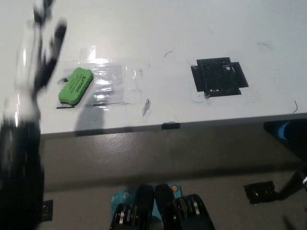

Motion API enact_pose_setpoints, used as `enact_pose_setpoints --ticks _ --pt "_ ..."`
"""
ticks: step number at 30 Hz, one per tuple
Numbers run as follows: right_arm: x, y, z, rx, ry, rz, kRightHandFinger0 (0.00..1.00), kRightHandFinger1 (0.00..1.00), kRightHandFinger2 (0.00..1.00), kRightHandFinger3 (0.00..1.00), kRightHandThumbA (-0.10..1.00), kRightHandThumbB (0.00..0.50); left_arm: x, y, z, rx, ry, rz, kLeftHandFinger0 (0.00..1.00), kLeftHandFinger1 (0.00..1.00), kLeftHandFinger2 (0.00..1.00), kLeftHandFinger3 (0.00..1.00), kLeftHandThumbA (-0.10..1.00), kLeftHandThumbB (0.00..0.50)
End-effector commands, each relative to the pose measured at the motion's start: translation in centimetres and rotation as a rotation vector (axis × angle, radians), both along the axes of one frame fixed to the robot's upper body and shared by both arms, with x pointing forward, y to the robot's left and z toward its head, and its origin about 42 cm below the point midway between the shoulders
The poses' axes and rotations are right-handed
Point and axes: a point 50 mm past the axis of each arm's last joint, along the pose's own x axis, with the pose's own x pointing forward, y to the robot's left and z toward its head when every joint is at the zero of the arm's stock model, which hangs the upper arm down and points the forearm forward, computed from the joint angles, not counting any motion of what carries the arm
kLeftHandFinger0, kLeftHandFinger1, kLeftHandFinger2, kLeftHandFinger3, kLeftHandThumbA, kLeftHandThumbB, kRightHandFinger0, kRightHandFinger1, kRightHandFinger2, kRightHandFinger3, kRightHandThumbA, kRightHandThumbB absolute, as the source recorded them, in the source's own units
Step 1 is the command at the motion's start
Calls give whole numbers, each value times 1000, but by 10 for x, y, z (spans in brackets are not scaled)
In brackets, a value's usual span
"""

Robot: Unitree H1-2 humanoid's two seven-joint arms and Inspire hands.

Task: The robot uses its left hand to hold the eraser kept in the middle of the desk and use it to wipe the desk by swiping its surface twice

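On the white desk (192,28) we are seeing the green eraser (75,86) lying flat and free, on the left end of a patch of clear tape (112,86) near the front edge. Our left hand (41,52) is hanging raised at the far left, heavily blurred, apart from the eraser and gripping nothing; whether its fingers are spread we cannot tell. A black tape square (218,76) is sitting well to the right.

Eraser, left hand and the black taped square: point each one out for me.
Eraser (75,86), head view: middle of its green top face.
Left hand (36,62), head view: middle of the motion-blurred white hand, raised left of the eraser.
Black taped square (219,76), head view: its centre, on the desk.
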Motion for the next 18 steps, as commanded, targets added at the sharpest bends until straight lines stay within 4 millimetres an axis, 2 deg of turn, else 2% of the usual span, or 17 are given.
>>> enact_pose_setpoints --ticks 1,2,3,4,5,6,7,8,9,11,12,14,15,16,18 --pt "6 -5 15 -27 -55 16 1000 1000 1000 1000 1000 65 -56 -5 -44 -113 99 -111 1000 1000 1000 1000 1000 265" --pt "7 -5 15 -29 -55 12 1000 1000 1000 1000 1000 47 -63 -6 -57 -129 136 -107 1000 1000 1000 1000 1000 307" --pt "8 -5 15 -34 -55 7 1000 1000 1000 1000 1000 48 -72 -9 -75 -155 186 -98 1000 1000 1000 1000 1000 320" --pt "8 -5 16 -21 -53 1 1000 1000 1000 1000 1000 49 -76 -11 -82 -137 195 -102 1000 1000 1000 1000 1000 295" --pt "9 -5 16 -23 -54 4 1000 1000 1000 1000 1000 47 -82 -12 -96 -125 221 -109 1000 1000 1000 1000 1000 292" --pt "10 -6 16 -26 -61 6 1000 1000 1000 1000 1000 37 -87 -14 -107 -156 289 -97 1000 1000 1000 1000 1000 352" --pt "9 -6 16 -25 -61 9 1000 1000 1000 1000 1000 28 -91 -15 -116 -166 325 -105 1000 1000 1000 1000 1000 360" --pt "9 -6 17 -21 -65 12 1000 1000 1000 1000 1000 22 -99 -17 -133 -194 371 -128 1000 1000 1000 1000 1000 340" --pt "9 -6 17 -19 -66 11 1000 1000 1000 1000 1000 52 -102 -19 -139 -214 379 -133 1000 1000 1000 1000 1000 311" --pt "10 -7 17 -23 -58 16 1000 1000 1000 1000 1000 77 -109 -21 -150 -230 399 -136 1000 1000 1000 1000 1000 286" --pt "10 -7 18 -28 -54 15 1000 1000 1000 1000 1000 93 -112 -23 -160 -233 398 -131 1000 1000 1000 1000 1000 255" --pt "11 -6 19 -32 -54 16 1000 1000 1000 1000 1000 86 -114 -26 -174 -259 408 -97 1000 1000 1000 1000 1000 222" --pt "11 -6 19 -36 -55 16 1000 1000 1000 1000 1000 86 -114 -27 -177 -262 409 -97 1000 1000 1000 1000 1000 216" --pt "10 -6 19 -37 -57 22 1000 1000 1000 1000 1000 82 -112 -29 -194 -284 430 -84 1000 1000 1000 1000 1000 238" --pt "9 -7 19 -37 -54 21 1000 1000 1000 1000 1000 84 -109 -30 -215 -313 470 -71 1000 1000 1000 1000 1000 244"
